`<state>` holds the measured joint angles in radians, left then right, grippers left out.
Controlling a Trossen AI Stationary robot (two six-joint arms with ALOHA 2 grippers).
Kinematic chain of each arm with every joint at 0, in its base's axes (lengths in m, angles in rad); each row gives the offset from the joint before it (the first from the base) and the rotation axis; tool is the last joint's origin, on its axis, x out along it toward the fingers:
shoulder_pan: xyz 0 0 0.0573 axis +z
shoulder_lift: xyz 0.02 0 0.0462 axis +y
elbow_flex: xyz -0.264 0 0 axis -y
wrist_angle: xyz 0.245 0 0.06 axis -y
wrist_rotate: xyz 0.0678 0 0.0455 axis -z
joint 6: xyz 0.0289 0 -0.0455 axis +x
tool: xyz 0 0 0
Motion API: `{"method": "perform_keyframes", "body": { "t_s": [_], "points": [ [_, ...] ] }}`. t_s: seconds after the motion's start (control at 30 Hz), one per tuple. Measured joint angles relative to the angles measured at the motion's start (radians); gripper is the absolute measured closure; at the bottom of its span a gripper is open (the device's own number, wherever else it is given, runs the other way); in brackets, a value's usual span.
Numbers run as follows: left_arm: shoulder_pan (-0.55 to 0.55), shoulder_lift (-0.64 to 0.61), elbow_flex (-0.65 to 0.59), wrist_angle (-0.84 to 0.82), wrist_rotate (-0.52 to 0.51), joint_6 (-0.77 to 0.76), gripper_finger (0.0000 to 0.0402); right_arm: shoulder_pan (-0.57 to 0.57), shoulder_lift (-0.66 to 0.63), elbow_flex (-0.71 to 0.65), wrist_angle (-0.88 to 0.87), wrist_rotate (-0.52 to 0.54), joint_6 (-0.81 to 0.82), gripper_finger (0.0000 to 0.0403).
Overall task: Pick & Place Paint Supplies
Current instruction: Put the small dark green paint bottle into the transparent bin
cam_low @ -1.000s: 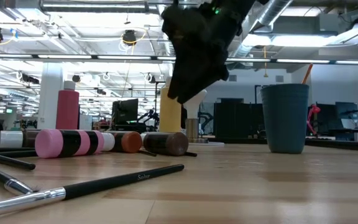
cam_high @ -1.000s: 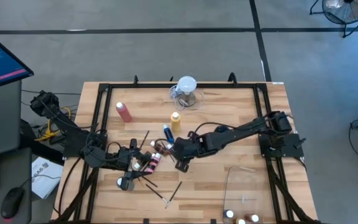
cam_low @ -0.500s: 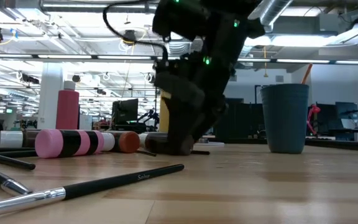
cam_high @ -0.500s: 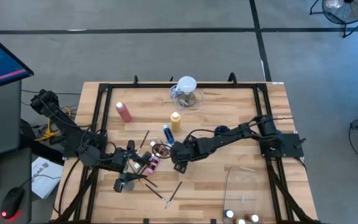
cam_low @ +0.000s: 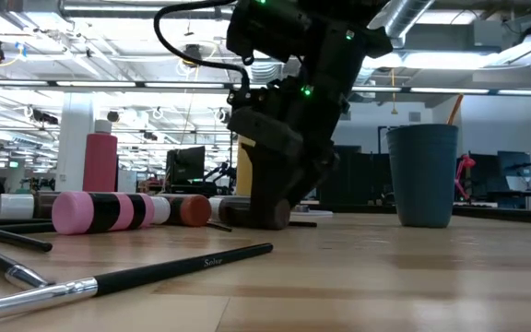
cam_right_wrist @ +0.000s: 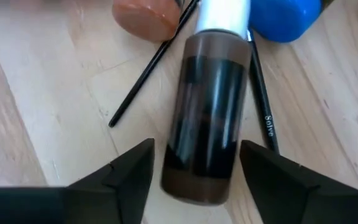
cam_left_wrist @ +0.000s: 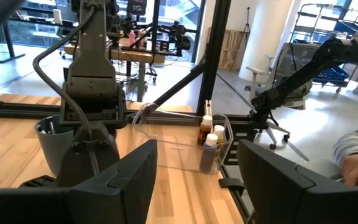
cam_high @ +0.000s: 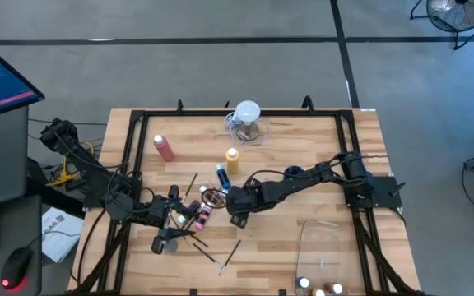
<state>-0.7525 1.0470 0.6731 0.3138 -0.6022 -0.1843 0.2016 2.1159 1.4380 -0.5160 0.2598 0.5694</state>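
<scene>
Two right gripper [cam_right_wrist: 191, 177] fingers straddle the lying brown bottle [cam_right_wrist: 207, 118].

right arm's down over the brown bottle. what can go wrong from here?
1. The right gripper straddles the lying brown paint bottle; being round, it might roll out as the fingers close.
2. Two paintbrushes and a blue bottle lie against it, so closing may snag or drag them.

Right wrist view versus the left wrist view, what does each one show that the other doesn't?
Only the right wrist view shows the brown paint bottle lying between the right gripper's open fingers, beside a paintbrush and a blue bottle. Only the left wrist view shows a clear bin holding small bottles, a grey cup, and the open left gripper. Both show the wooden table.
</scene>
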Motion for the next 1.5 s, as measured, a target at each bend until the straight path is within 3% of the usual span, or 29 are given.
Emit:
{"method": "perform_keyframes", "body": {
  "t_s": [0.3, 0.73, 1.1, 1.5],
  "points": [
    [0.000, 0.000, 0.000, 0.000, 0.000, 0.000, 0.0192, 0.001, -0.001, -0.001, 0.000, 0.002, -0.005, 0.0304],
    [0.000, -0.004, 0.000, -0.001, 0.000, 0.030, 0.0192, 0.031, -0.050, 0.021, -0.037, 0.024, -0.046, 0.0299],
    [-0.026, -0.048, 0.000, 0.032, 0.012, 0.167, 0.0192, 0.130, -0.236, 0.019, -0.048, 0.210, -0.073, 0.0307],
    [0.015, -0.050, 0.000, 0.056, -0.013, 0.278, 0.0192, 0.337, -0.384, 0.010, 0.083, 0.519, -0.195, 0.0307]
  ]
}}
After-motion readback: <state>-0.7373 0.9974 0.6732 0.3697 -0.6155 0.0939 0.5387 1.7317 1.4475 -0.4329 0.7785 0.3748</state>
